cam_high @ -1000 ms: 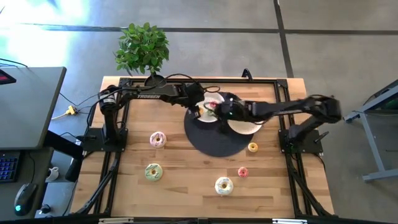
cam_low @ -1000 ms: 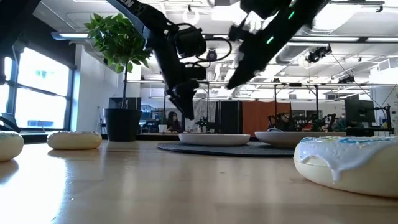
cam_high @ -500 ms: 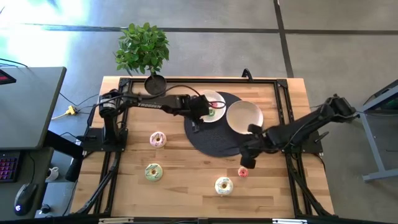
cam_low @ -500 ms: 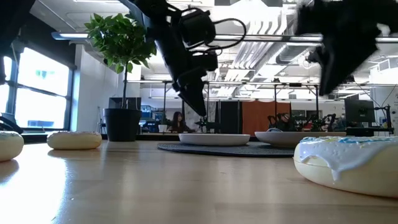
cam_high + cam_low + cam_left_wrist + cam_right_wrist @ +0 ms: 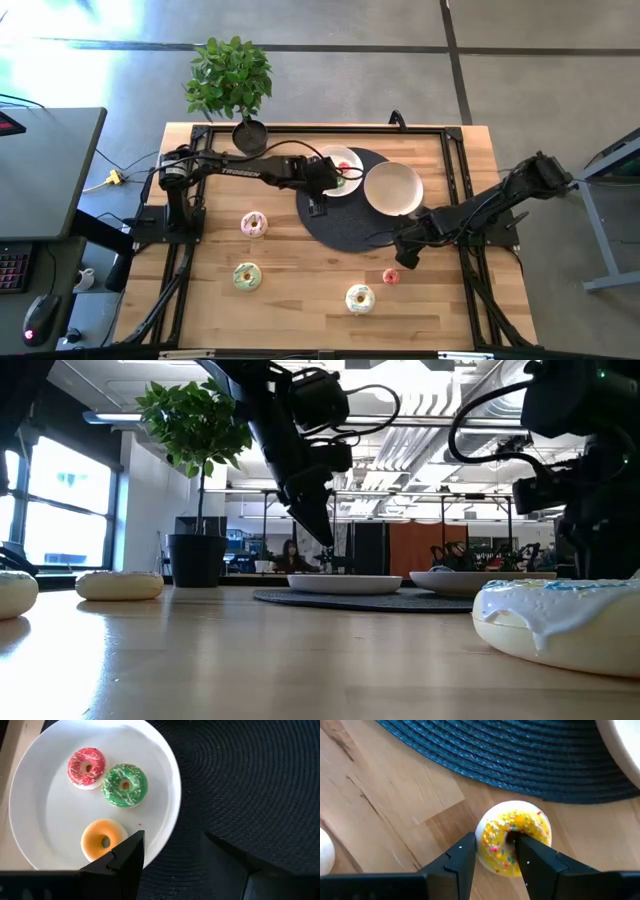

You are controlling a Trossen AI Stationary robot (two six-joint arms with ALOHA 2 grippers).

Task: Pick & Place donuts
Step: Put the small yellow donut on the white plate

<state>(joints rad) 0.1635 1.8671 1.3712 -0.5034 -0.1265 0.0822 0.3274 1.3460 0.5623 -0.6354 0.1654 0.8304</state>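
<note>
Right gripper [image 5: 495,855] is down over the yellow sprinkled donut [image 5: 514,837] on the bare wood just off the dark round mat's [image 5: 340,222] right edge — fingers narrowly parted, one in the hole, one outside the ring; whether they pinch it, I cannot tell. Left gripper [image 5: 175,852] hangs with fingers partly open over the mat by the left plate's [image 5: 35,805] rim — red donut [image 5: 86,767], green donut [image 5: 125,785] and orange donut [image 5: 102,840] sit on that plate. The second plate [image 5: 392,188] is bare. Four more donuts [image 5: 254,224] dot the table's front half.
</note>
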